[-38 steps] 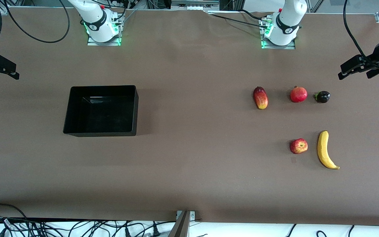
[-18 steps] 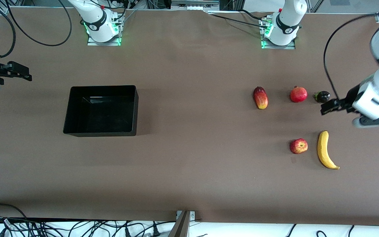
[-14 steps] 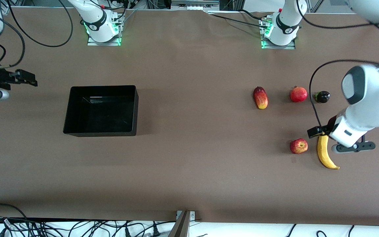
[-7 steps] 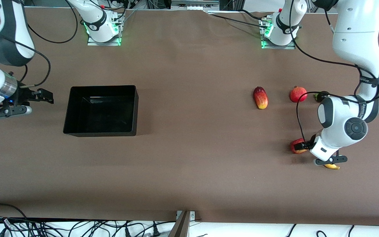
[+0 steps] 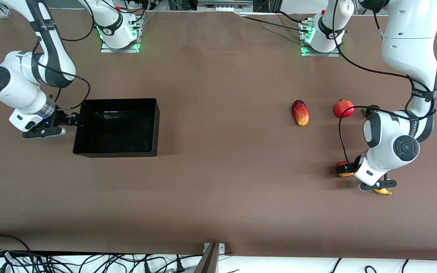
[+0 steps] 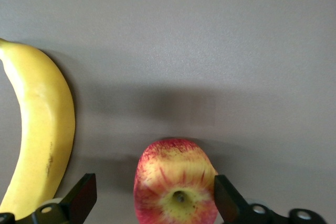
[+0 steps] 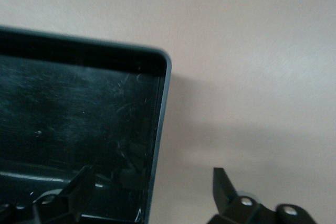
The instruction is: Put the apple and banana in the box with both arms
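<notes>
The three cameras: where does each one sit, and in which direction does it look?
Front view: high across the table, facing both bases; both arms show, with the box and mango.
Left wrist view: on the left arm's wrist, looking down past the open left gripper at the apple and banana.
Right wrist view: looking down past the open right gripper straddling the box wall.
Shared: front and left wrist show the apple.

Brown table (image 5: 218,197) — cables (image 5: 89,261) along edge

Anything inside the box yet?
No fruit shows inside the box: only its bare glossy black floor. The right gripper, jaws open, straddles its end wall and covers a little of the interior there.
</notes>
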